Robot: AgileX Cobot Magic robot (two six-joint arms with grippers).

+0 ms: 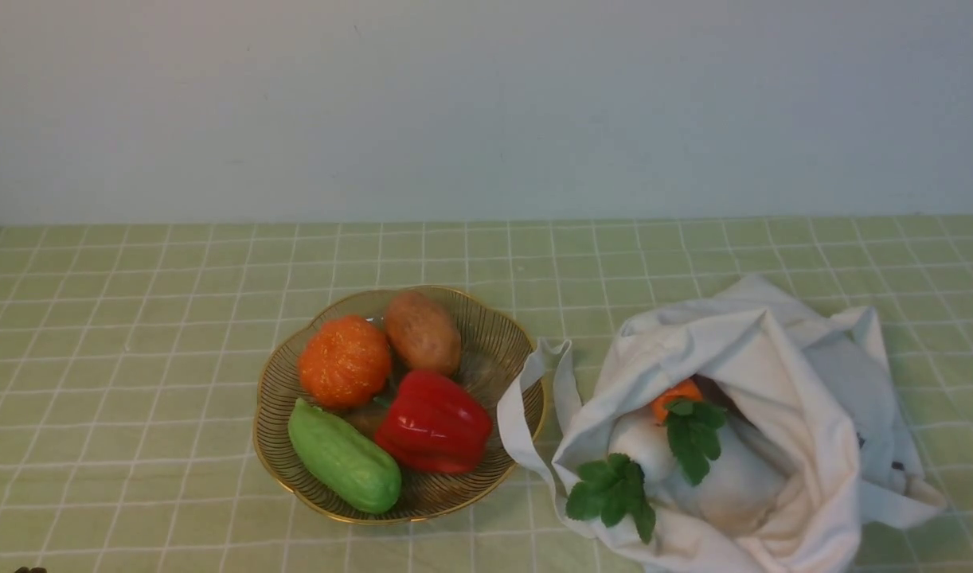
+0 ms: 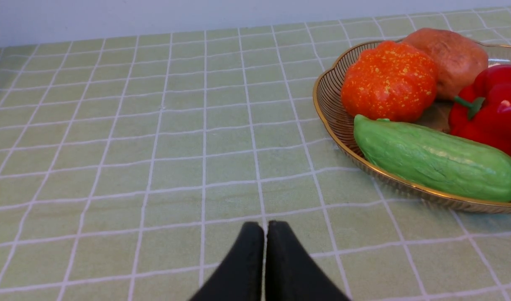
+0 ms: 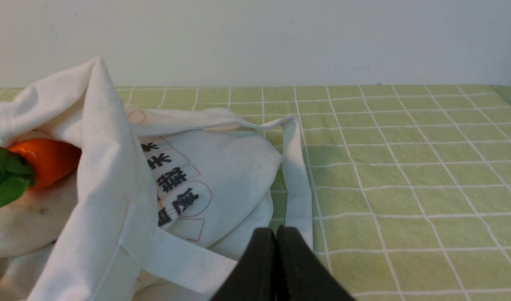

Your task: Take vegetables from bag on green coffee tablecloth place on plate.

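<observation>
Resting on plate [image 1: 283, 382]: glossy red pepper [image 1: 432, 422]; left gripper [image 2: 264, 234], right gripper [image 3: 275, 238] clenched, empty.

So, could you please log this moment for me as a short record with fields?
surface: green checked tablecloth
plate: left of the bag, holding four vegetables
on plate: red pepper, green gourd, orange pumpkin, brown potato
bag: lying slumped, mouth open toward the plate
in bag: white radish and carrot, both with green leaves
left gripper: shut, empty, above the cloth
right gripper: shut, empty, near the bag
</observation>
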